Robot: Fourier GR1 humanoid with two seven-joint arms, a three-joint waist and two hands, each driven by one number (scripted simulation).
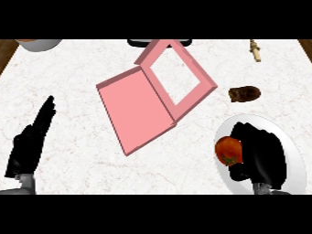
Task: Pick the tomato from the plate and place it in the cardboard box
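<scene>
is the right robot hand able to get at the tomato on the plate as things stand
Probably yes. The right robot hand is already over the plate, right beside the tomato, with nothing between them. Its fingers look straight, not curled round the tomato.

tomato [228, 151]: one
plate [294, 160]: one
pink box [155, 93]: one, lid open
brown lump [244, 94]: one
wooden piece [255, 50]: one
bowl [39, 44]: one, cut by the edge
hands: two, left hand [31, 139], right hand [261, 155]

Bare counter [70, 151] between plate [294, 155] and open box [155, 93], brown lump [244, 94] beside the path
</scene>
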